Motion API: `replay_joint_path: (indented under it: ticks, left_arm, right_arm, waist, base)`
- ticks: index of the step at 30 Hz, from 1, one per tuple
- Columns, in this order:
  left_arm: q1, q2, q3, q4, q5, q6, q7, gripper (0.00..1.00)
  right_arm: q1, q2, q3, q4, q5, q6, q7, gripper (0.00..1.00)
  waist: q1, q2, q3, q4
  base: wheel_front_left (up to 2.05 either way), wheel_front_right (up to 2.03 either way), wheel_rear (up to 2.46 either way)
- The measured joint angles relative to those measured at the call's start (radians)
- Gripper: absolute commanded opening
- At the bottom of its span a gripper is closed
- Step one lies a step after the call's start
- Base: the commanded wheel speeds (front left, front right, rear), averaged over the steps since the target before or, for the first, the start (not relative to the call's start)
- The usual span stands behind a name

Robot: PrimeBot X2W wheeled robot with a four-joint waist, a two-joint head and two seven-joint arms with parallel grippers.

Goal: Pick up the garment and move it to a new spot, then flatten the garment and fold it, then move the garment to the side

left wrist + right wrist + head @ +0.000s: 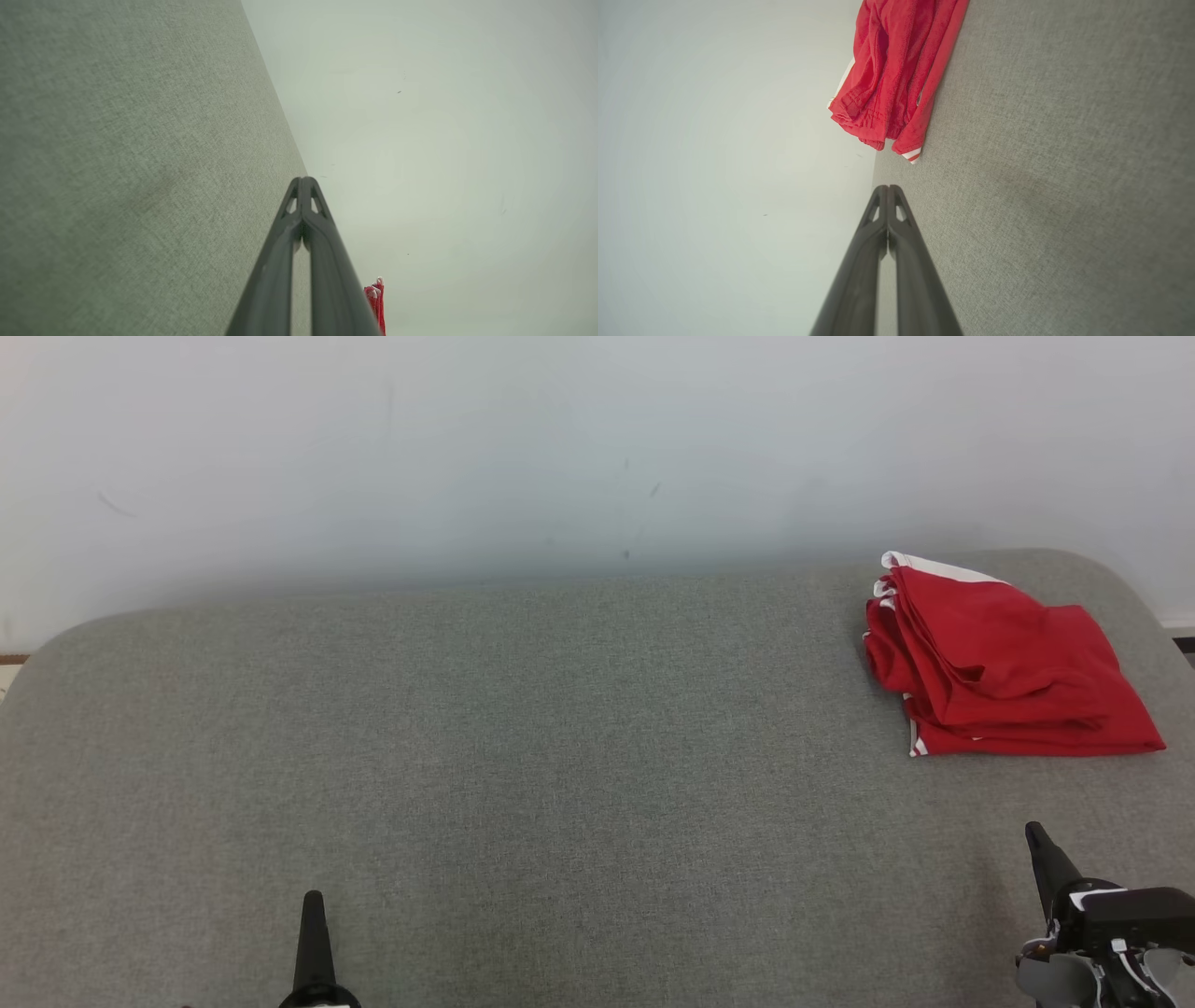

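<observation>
Found the red garment (1004, 663) lying in a folded, layered stack at the far right of the grey desk (560, 756), close to the back edge and the pale wall (560, 448), touched by nothing. Noted several stacked layers, white trim at the left and back edges, a slightly rumpled top and left edges fanned rather than flush. Judged from that lie the pickup, the flattening, the fold and the shift to the side as done. Judged little left, perhaps a tidier squaring of the stack, with nothing more certain. Saw the left fingers (273, 270) pressed together at the tips and holding nothing, over the near left of the desk, well apart from the garment. Saw the right fingers (859, 280) likewise pressed tip to tip and empty, at the near right, nearer the garment but clear of it. Got the overall layout from the head view, with each pair of fingers reduced there to one dark spike, and got the meeting tips from the wrist views. Read from the right wrist view the stitched hems and a striped red-and-white corner of the stack, detail lost in the head view. Caught from the left wrist view a sliver of red beside its fingers.
</observation>
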Motion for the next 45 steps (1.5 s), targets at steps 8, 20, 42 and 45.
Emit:
replay_joint_path:
  ticks: [8,20,42,45]
  left_arm:
    - [-0.015,0.000,-0.015,0.016,-0.073,-0.008,0.000,0.00]
    - [-0.040,0.000,-0.035,0.039,-0.179,-0.017,0.000,0.00]
    - [-0.074,-0.001,-0.068,0.076,-0.345,-0.035,-0.003,0.00]
    - [-0.080,-0.001,-0.070,0.077,-0.355,-0.035,-0.003,0.00]
  right_arm:
    - [-0.013,-0.001,-0.031,0.011,0.067,0.000,0.031,0.00]
    - [-0.033,-0.002,-0.074,0.029,0.161,0.000,0.079,0.00]
    - [-0.070,-0.005,-0.143,0.055,0.309,0.000,0.152,0.00]
    - [-0.071,-0.005,-0.147,0.056,0.314,0.000,0.153,0.00]
  waist:
    - [0.0000,0.0000,0.003,0.001]
    - [0.0000,0.0000,0.008,0.001]
    - [-0.0002,0.0000,0.017,0.003]
    - [-0.0002,0.0000,0.018,0.003]
  base:
    - [0.00,0.00,0.00]
    - [0.00,0.00,0.00]
    - [0.00,0.00,0.00]
    - [0.00,0.00,0.00]
